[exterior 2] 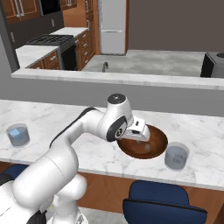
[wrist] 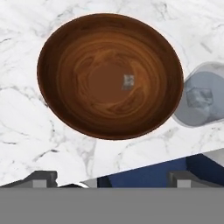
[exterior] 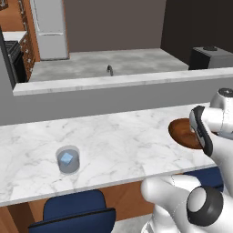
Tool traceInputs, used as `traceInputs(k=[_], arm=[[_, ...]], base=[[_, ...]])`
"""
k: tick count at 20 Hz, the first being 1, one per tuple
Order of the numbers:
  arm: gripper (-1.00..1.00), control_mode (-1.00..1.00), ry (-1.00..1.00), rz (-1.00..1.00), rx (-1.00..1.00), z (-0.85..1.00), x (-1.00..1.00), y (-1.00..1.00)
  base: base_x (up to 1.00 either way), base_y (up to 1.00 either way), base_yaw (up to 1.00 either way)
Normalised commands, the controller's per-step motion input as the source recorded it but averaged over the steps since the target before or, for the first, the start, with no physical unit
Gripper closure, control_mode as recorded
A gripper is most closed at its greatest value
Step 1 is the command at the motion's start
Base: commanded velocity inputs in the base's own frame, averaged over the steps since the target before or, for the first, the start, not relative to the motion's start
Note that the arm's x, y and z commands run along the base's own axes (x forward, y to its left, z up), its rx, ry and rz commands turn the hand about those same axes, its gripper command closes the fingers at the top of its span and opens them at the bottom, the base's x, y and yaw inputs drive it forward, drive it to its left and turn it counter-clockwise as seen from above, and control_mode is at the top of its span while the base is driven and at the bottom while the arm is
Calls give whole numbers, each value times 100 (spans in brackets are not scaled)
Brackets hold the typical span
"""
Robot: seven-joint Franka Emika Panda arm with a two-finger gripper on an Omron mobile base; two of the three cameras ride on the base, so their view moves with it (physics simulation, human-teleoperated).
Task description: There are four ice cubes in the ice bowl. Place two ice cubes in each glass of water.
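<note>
My gripper [wrist: 113,179] hangs open above the ice bowl [wrist: 78,65], fingertips [wrist: 41,178] spread wide with nothing between them. One small pale ice cube [wrist: 127,81] lies near the bowl's middle. Just to the right of the bowl stands a glass of water [wrist: 203,98] holding a cube [wrist: 199,97]. In the right base view the gripper [exterior 2: 141,138] is over the brown bowl [exterior 2: 157,146], with that glass [exterior 2: 176,156] at its right. The other glass [exterior: 68,159] stands far left on the counter, a cube [exterior: 66,158] floating in it. The arm partly hides the bowl [exterior: 179,129].
The marble counter [exterior: 118,136] runs wide between the two glasses. A raised grey ledge [exterior: 113,84] backs it. Blue chairs [exterior: 75,209] [exterior 2: 162,201] sit below the counter's front edge.
</note>
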Motion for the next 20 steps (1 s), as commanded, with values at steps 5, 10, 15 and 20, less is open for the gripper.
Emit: traceInputs(k=[5,10,15,20], arm=[[-100,-100,0,12,0,-18,17,-14],[-100,-100,-1,7,0,-33,29,0],[-100,-100,0,4,0,-31,23,-2],[-100,-100,0,0,0,-21,16,-11]], base=[[0,0,0],[0,0,0],[0,0,0],[0,0,0]])
